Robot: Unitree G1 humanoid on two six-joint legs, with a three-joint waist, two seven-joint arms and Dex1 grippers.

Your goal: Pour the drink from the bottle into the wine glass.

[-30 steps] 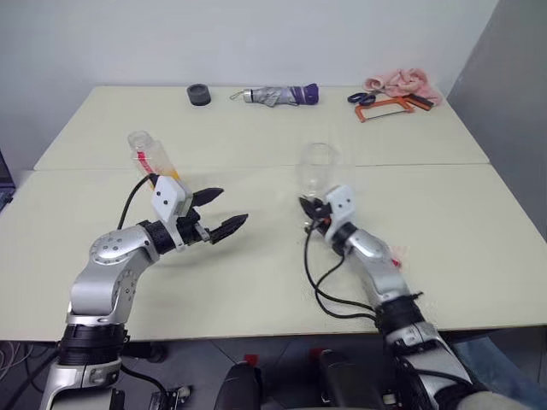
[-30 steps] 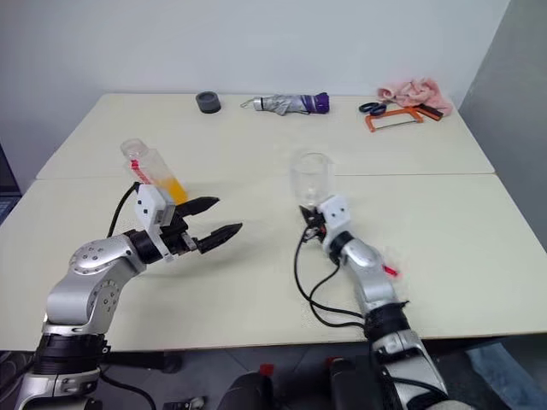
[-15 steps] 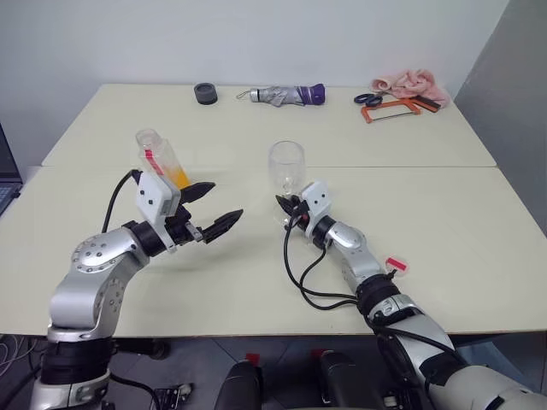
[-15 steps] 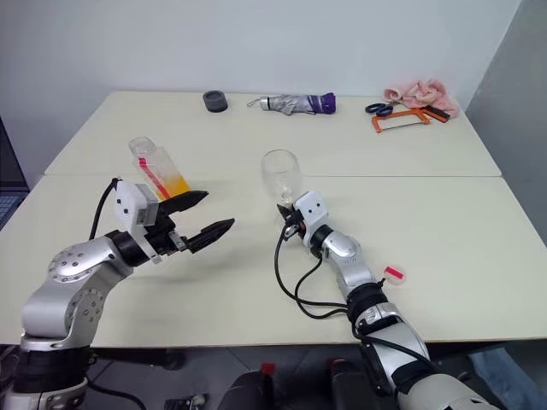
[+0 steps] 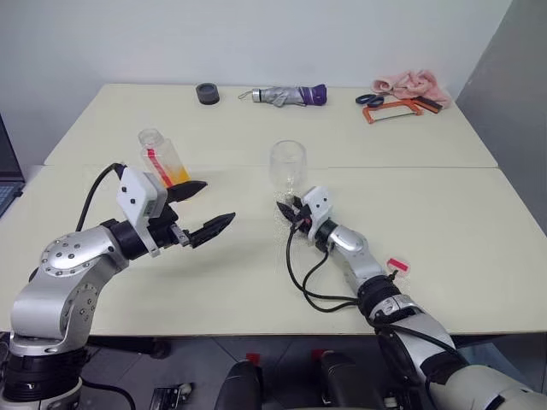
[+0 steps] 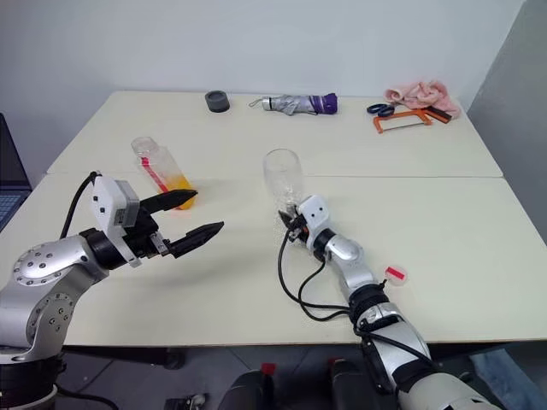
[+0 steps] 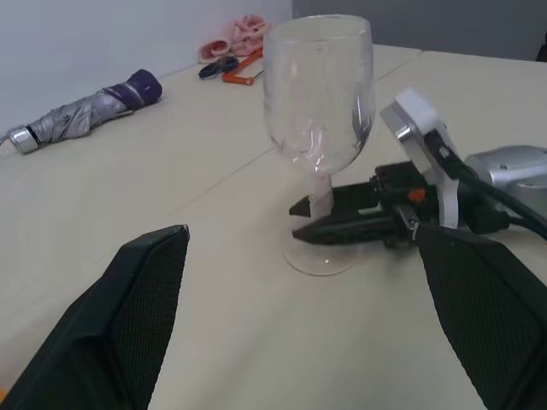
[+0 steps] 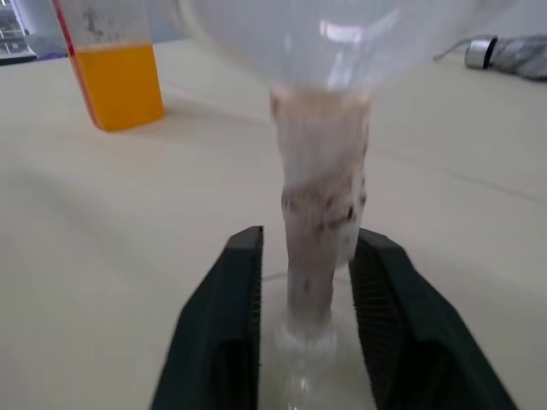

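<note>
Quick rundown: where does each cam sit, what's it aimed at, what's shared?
Head stereo pair: forward and down over the table; both arms, left gripper with fingers apart, bottle, umbrella.
Left wrist: along its fingers at the wine glass and right gripper.
Right wrist: close on the glass stem between its fingers, a gap either side; bottle behind.
Shared: every view shows the glass.

The right claw (image 8: 305, 320) has loosened around the wine glass (image 5: 288, 166) stem.
</note>
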